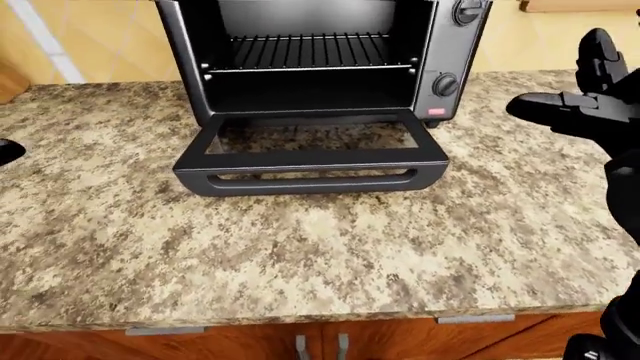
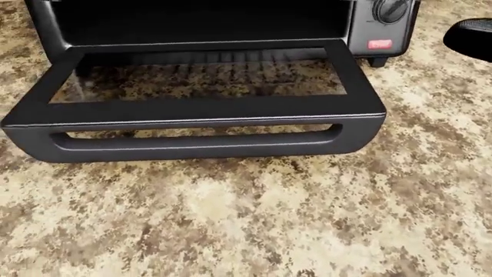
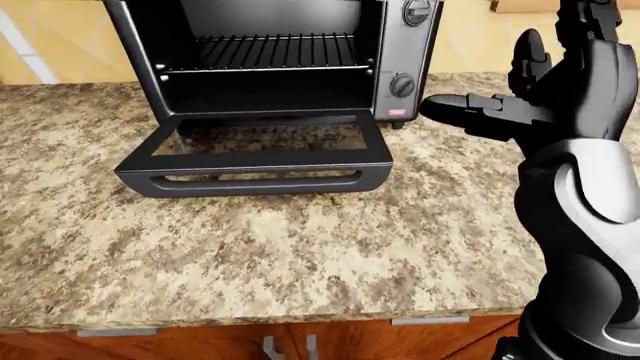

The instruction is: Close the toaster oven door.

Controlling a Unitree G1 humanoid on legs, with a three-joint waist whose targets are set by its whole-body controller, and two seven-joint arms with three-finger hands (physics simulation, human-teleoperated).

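The black toaster oven (image 1: 450, 45) stands on the granite counter at the top of the left-eye view, its cavity and wire rack (image 1: 305, 51) exposed. Its glass door (image 2: 361, 104) lies folded down flat toward me, with the bar handle (image 2: 192, 145) along its near edge. My right hand (image 3: 505, 82) hovers to the right of the oven beside the knobs, fingers spread open and holding nothing, clear of the door. Only a dark sliver of my left hand (image 1: 6, 151) shows at the left edge.
The speckled granite counter (image 1: 300, 255) stretches around the oven, its near edge running over wooden cabinet fronts with metal pulls (image 1: 475, 319). A yellow wall rises behind the oven. A red label (image 2: 380, 44) marks the oven's control panel.
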